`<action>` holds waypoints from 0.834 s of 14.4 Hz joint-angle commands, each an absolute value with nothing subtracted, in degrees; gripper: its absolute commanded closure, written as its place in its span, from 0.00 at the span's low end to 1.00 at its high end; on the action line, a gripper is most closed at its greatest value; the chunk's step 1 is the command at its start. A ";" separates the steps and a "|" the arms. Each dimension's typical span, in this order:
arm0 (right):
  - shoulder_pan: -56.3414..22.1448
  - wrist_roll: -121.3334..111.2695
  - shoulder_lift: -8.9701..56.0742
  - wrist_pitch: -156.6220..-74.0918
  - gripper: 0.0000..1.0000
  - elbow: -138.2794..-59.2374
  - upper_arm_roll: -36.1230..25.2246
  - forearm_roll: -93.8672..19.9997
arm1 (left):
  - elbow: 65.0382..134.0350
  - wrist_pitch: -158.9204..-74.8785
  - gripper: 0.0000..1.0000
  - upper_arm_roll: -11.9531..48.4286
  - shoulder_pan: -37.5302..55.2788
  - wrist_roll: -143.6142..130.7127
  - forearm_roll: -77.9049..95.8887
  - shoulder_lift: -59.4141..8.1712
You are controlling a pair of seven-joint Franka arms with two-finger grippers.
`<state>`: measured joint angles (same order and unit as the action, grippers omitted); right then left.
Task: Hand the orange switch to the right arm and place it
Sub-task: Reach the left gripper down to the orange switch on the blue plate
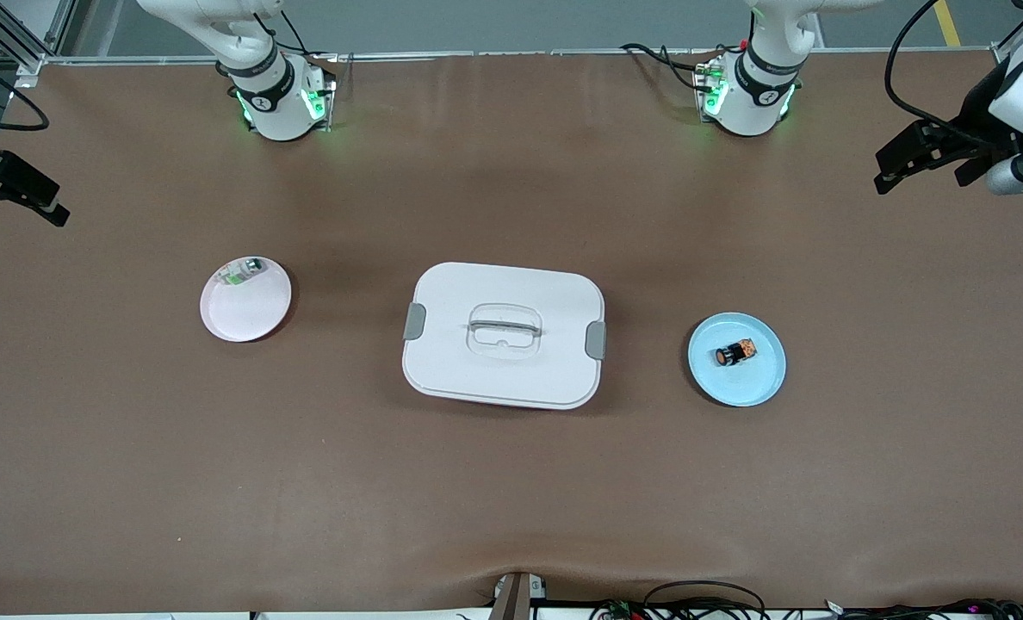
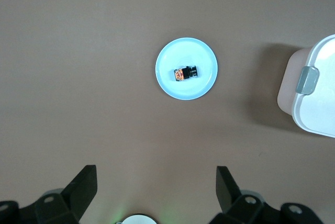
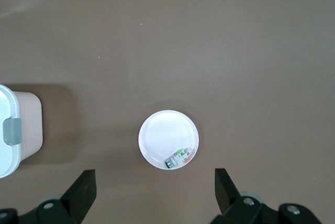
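Observation:
The orange switch (image 1: pixel 735 352) lies on its side on a small blue plate (image 1: pixel 748 383) toward the left arm's end of the table. It also shows in the left wrist view (image 2: pixel 186 72), on the plate (image 2: pixel 201 89). My left gripper (image 1: pixel 920 179) is open and empty, high over the table's edge at the left arm's end, well apart from the plate; its own view (image 2: pixel 157 182) shows the jaws wide apart. My right gripper (image 1: pixel 12 211) is open and empty, high over the right arm's end; its own view (image 3: pixel 155 185) shows wide jaws too.
A white lidded container (image 1: pixel 503 334) with grey latches sits mid-table between the plates. A white plate (image 1: pixel 249 314) toward the right arm's end holds a small white-and-green piece (image 1: pixel 243 272), which also shows in the right wrist view (image 3: pixel 178 158).

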<state>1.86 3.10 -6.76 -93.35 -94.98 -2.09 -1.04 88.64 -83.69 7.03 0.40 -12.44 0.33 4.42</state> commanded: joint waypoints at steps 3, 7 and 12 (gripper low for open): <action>2.72 2.72 -5.89 -92.72 0.00 -93.08 -1.41 -0.35 | 88.07 -82.79 0.00 6.86 0.44 -12.48 -0.18 4.13; 2.72 2.73 -5.89 -92.72 0.00 -93.08 -1.41 -0.35 | 89.03 -82.97 0.00 6.86 0.53 -12.30 0.00 0.72; 2.20 2.64 -5.01 -92.55 0.00 -93.08 -1.41 -0.35 | 103.23 -97.61 0.00 7.29 0.79 -14.68 0.35 0.09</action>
